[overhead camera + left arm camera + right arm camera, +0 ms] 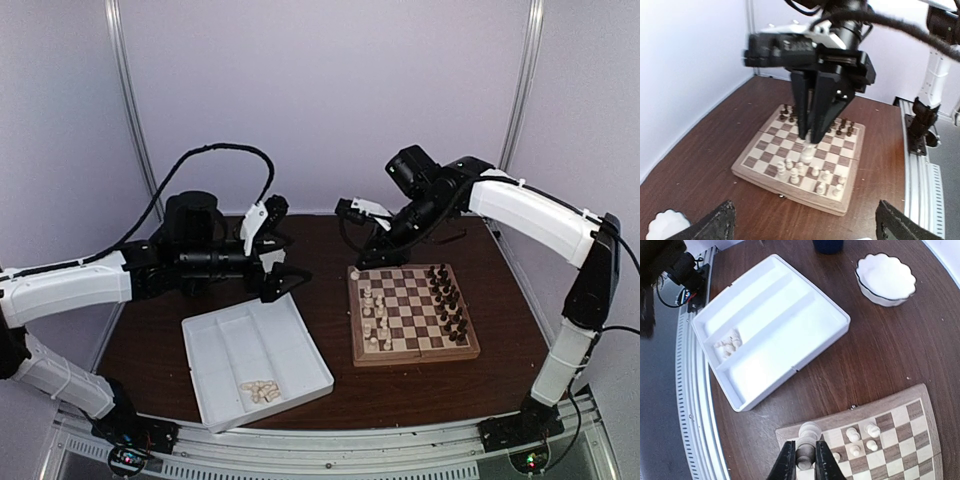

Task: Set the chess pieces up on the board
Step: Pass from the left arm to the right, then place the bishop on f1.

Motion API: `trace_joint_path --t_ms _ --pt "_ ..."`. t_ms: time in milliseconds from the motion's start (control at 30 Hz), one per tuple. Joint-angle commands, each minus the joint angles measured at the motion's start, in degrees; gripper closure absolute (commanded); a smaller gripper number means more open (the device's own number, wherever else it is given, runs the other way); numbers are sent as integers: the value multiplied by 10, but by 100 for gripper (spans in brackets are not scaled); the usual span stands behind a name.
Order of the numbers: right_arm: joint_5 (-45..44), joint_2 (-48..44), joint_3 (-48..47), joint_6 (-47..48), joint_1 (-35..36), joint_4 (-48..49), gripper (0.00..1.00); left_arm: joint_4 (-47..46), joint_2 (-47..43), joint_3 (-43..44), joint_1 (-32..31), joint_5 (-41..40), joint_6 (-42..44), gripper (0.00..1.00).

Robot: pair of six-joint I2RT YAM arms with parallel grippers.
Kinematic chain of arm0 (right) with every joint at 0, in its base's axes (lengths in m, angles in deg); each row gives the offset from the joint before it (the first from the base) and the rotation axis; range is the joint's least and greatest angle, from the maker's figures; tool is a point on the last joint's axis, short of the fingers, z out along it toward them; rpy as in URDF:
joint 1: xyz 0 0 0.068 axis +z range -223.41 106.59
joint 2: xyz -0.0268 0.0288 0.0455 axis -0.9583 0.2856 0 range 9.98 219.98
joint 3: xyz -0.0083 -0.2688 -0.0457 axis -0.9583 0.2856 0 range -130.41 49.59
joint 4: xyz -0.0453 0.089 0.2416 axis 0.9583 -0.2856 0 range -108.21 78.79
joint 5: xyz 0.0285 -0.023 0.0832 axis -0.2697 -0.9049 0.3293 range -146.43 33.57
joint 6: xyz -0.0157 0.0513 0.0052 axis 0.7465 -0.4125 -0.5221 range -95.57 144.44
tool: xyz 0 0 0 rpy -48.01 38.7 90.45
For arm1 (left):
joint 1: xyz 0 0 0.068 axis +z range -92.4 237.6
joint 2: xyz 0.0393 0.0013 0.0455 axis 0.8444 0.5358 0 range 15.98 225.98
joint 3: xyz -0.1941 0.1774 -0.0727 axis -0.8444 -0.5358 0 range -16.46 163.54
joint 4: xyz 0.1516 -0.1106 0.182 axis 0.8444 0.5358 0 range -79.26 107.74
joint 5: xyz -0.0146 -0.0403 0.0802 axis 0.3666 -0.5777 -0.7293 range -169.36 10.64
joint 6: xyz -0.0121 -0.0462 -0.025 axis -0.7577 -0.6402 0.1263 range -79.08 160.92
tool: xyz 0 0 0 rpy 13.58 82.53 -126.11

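- The left gripper hangs above the table with its jaws spread wide and nothing between them (its own camera shows one finger at each bottom corner).
- Just below it, towards the arms' bases, lies the white tray. A small heap of loose cream chess pieces sits in the compartment farthest from that gripper.
- Beyond the tray from the left gripper, and directly under the right one, is the board. The dark pieces stand along the side away from the tray, and the cream ones already placed stand along the tray side.
- The right gripper points down over the cream side. Its fingers are drawn nearly together and pinch one cream piece by its top. The piece's base is well clear of the board.
- A white scalloped bowl sits well beyond that gripper's fingertips, past the tray.
- These pieces look like light, stiff, smooth turned wood, with round bodies and broad feet. I'd expect them to slip or topple easily. The best hold seems to be from straight above, at the head or neck, with a finger on each side, since the neighbouring pieces stand close.
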Motion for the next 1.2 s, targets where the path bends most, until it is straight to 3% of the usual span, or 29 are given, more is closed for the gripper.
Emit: trace_joint_path --t_ms 0,67,433,1167 --pt "-50 -41 36 33 -15 2 87 -26 -30 -23 8 -181 -16 2" --pt "-61 -50 51 42 -18 0 87 -18 -39 -27 16 -255 -49 2" --pt "-99 -48 134 66 -19 25 86 8 -54 -30 39 -345 -41 3" --pt "-127 62 126 79 9 50 86 9 -61 -31 40 -322 -38 4"
